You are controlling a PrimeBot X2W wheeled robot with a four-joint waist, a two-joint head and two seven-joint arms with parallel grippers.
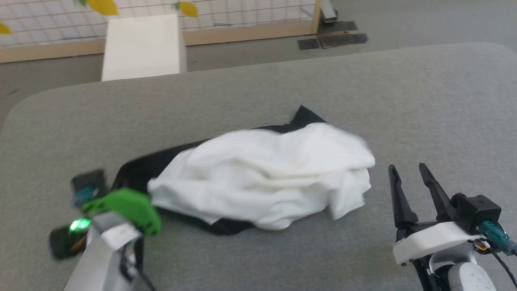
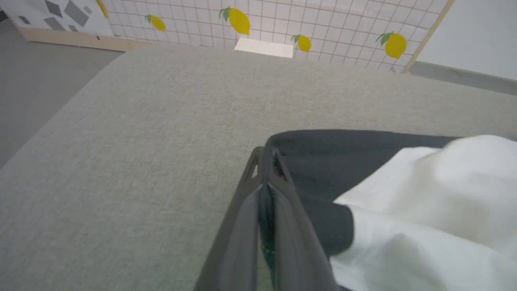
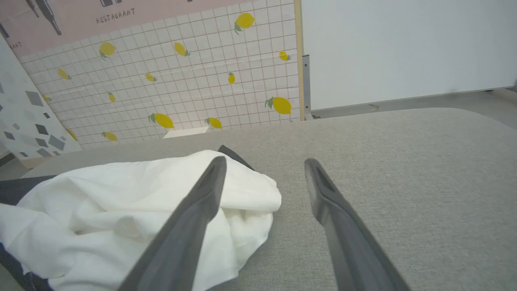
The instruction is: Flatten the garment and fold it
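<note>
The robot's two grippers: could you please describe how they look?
The right gripper has two long, dark, tapering fingers on a white base, with a black camera block and a teal connector trailing dark cables. The left gripper has the same dark fingers, a bright green cover, a glowing green light and a pale forearm.

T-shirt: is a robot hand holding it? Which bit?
The left hand is shut at the black edge of the T-shirt and seems to pinch it there. The right hand is open and holds nothing.
</note>
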